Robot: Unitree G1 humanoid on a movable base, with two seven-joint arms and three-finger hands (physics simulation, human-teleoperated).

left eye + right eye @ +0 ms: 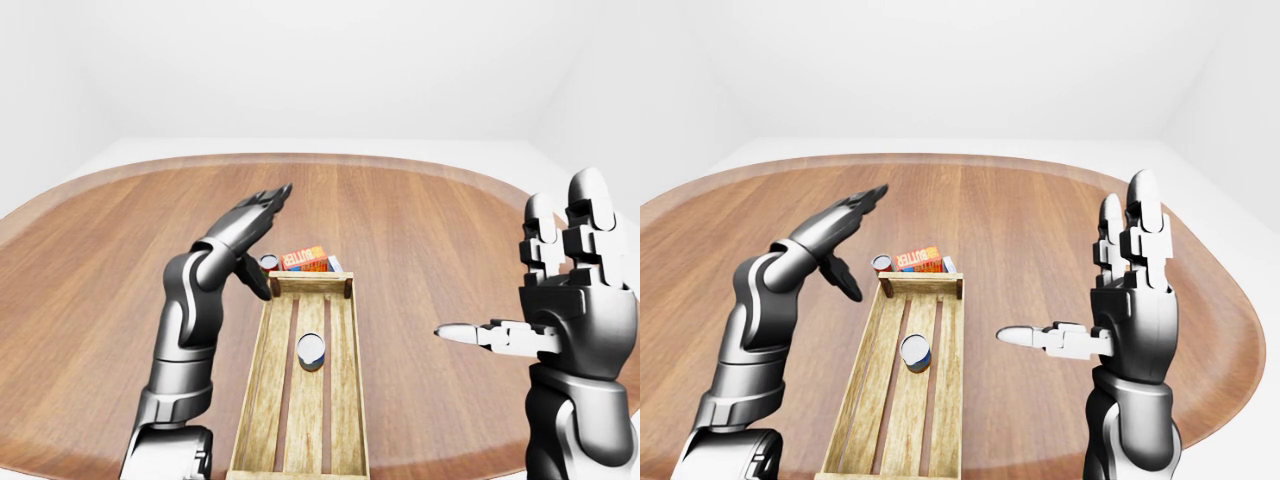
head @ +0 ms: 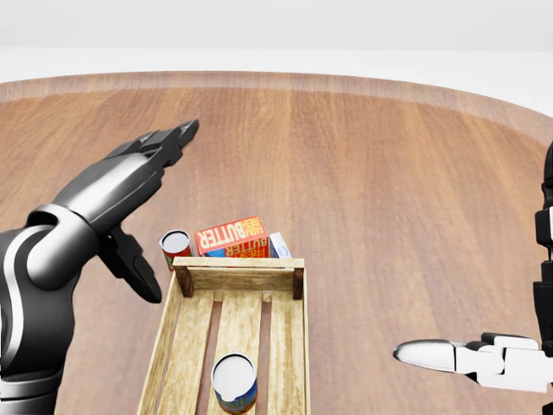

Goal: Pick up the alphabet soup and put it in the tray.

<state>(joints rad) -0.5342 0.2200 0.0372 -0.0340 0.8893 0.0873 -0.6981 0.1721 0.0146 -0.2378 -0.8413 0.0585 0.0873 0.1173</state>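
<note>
Fingers [image 2: 164,147] of both hands spread apart, empty; alphabet soup [image 2: 235,383] upright in tray [image 2: 298,346]

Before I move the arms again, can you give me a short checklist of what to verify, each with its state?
1. Alphabet soup inside the tray: ok.
2. Can upright: ok.
3. Left hand released, fingers open, above and left of the tray: ok.
4. Right hand open, holds nothing: ok.
5. Butter box and red can outside the tray: ok.
6. Soup label readable: cannot tell.
</note>
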